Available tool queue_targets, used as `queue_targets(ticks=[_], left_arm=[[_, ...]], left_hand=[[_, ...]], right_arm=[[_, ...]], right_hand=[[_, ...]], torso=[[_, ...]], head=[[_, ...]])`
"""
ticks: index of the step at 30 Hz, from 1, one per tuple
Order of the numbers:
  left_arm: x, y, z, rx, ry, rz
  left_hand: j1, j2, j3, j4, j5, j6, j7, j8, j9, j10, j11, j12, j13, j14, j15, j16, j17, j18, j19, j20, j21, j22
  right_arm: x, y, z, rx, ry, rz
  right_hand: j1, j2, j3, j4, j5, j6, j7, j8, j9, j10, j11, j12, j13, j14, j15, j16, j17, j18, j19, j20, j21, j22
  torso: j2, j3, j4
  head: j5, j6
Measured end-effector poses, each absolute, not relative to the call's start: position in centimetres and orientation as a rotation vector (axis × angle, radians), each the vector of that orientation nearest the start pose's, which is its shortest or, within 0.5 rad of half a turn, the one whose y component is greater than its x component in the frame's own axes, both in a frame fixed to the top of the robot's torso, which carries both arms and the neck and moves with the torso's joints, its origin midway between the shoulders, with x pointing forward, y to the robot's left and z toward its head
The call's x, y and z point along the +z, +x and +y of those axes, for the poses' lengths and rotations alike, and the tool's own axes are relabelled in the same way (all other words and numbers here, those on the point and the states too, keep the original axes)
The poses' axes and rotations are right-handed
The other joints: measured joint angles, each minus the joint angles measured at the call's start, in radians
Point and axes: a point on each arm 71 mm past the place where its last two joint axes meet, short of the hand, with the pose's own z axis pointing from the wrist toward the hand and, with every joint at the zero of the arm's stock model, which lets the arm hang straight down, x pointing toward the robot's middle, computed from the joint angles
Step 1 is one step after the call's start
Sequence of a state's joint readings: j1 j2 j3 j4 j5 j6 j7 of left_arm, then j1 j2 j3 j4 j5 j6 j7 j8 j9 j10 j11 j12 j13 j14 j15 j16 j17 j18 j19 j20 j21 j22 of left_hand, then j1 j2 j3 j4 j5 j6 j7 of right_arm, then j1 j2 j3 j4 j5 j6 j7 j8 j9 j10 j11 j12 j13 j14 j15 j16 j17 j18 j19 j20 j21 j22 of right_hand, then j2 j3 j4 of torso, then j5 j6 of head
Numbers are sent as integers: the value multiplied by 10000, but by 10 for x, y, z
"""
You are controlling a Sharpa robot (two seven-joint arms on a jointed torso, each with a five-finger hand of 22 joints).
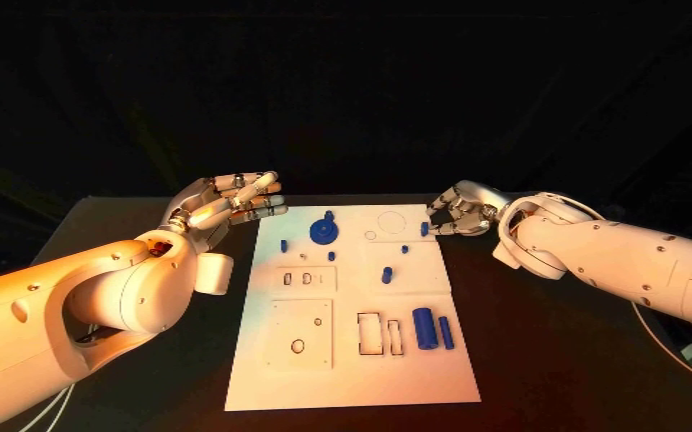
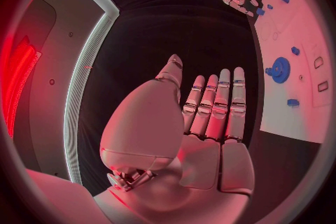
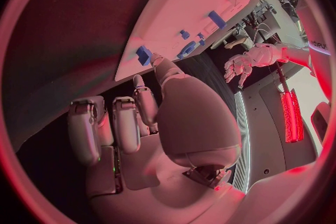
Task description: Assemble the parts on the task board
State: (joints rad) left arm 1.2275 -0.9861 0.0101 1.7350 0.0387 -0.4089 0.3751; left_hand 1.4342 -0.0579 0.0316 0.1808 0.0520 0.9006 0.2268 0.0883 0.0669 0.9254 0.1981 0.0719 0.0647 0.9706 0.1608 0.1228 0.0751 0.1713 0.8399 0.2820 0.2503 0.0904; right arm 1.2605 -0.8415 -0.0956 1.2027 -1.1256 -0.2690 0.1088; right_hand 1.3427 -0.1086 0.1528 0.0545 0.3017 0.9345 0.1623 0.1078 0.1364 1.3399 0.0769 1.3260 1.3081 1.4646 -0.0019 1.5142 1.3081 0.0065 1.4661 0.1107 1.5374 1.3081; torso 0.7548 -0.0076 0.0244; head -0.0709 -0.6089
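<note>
Now we reach for a small blue part (image 1: pixel 426 228) with our right hand (image 1: pixel 459 214) at the task board (image 1: pixel 351 372)'s upper right edge, left hand (image 1: pixel 231 204) spread empty, so we should grip it squarely, slowly.

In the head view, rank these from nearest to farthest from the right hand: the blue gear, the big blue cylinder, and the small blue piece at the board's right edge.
From the right hand:
1. Small blue piece, at its fingers, board's right edge.
2. Blue gear, far end of the task board, left of middle.
3. Big blue cylinder, near right.

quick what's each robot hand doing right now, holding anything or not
Left robot hand: open, fingers straight, holding nothing.
Right robot hand: holding nothing, reaching for a small blue part at the task board's edge.
</note>
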Motion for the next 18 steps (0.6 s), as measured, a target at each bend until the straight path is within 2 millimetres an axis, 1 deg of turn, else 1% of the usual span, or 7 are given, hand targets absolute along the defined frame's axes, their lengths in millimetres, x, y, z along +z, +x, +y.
queue_targets(ticks=[5, 7, 9, 11, 12, 16, 18], left_arm=[[-134, 461, 223, -15597, -11477, 13401], [-134, 461, 223, -15593, -11479, 13401], [-134, 461, 222, -15597, -11478, 13404], [-134, 461, 222, -15602, -11477, 13407], [-134, 461, 222, -15604, -11476, 13408], [-134, 461, 222, -15605, -11476, 13409], [-134, 461, 222, -15604, -11476, 13408]], left_hand=[[35, 35, 28, -28, 0, 0, 0, 0, 0, 0, 0, 0, 0, 0, 0, 0, 0, 0, 0, 0, 0, 0], [56, 56, 40, -40, 0, 0, 0, 0, 0, 0, 0, 0, 0, 0, 0, 0, 0, 0, 0, 0, 0, 0], [52, 53, 40, -40, 0, 0, 0, 0, 0, 0, 0, 0, 0, 0, 0, 0, 0, 0, 0, 0, 0, 1], [52, 53, 40, -40, 0, 0, 0, 0, 0, 0, 0, 0, 0, 0, 0, 0, 0, -1, 0, 0, 0, 1], [52, 53, 40, -40, 0, 0, 0, 0, 0, 0, 0, 0, 0, 0, 0, 0, 0, 0, 0, 0, 0, 1], [52, 52, 40, -40, 0, 0, 0, 0, 0, 0, 0, 0, 0, 0, 0, 0, 0, -1, 0, 0, 0, -10], [52, 52, 40, -39, 0, 0, 0, 0, 0, 0, 0, 0, 0, 0, 0, 0, 0, 0, 0, 0, 0, -10]], right_arm=[[-192, 539, -296, 6422, 1299, 17037], [-193, 540, -294, 6440, 1282, 17053], [-194, 540, -292, 6457, 1260, 17071], [-195, 541, -290, 6469, 1235, 17095], [-196, 541, -289, 6471, 1224, 17106], [-197, 541, -288, 6469, 1173, 17137], [-198, 541, -287, 6457, 1156, 17149]], right_hand=[[-2, 2, 0, 0, 37, 0, 0, 0, 21, 37, 37, 63, 1, 0, 0, 0, 0, 0, 0, 0, 0, -1], [-2, 2, 0, 0, 38, 37, 37, 0, 30, 75, 0, 114, 1, 0, 0, 0, -1, 0, 0, 0, 0, -1], [-2, 2, 0, 0, 38, 76, -2, 0, 30, 74, 1, 114, 0, 0, 0, 0, -1, 1, 0, 0, 0, -1], [4, 8, 0, 0, 38, 75, -2, 0, 43, 74, 0, 154, 0, 0, 0, 40, -1, 0, 0, -1, 54, -2], [52, 56, 0, 0, 38, 110, 1, 0, 43, 89, 4, 154, 0, 0, 0, 40, -1, 0, 0, -1, 57, -2], [51, 56, 0, 0, 38, 237, -24, 0, 68, 144, -1, 205, 0, 0, 0, 40, -2, 0, 0, -1, 57, -2], [103, 108, 31, -30, 38, 299, -50, 47, 83, 181, -38, 222, -1, 0, 0, 40, -2, 0, 0, -1, 57, -3]], torso=[[0, -1, 1], [0, -2, -2], [0, -2, -5], [0, -1, -11], [0, -1, -10], [-1, -1, -12], [-3, -2, -12]], head=[[28, -2], [43, -2], [52, -9], [56, -16], [57, -18], [63, -32], [64, -36]])
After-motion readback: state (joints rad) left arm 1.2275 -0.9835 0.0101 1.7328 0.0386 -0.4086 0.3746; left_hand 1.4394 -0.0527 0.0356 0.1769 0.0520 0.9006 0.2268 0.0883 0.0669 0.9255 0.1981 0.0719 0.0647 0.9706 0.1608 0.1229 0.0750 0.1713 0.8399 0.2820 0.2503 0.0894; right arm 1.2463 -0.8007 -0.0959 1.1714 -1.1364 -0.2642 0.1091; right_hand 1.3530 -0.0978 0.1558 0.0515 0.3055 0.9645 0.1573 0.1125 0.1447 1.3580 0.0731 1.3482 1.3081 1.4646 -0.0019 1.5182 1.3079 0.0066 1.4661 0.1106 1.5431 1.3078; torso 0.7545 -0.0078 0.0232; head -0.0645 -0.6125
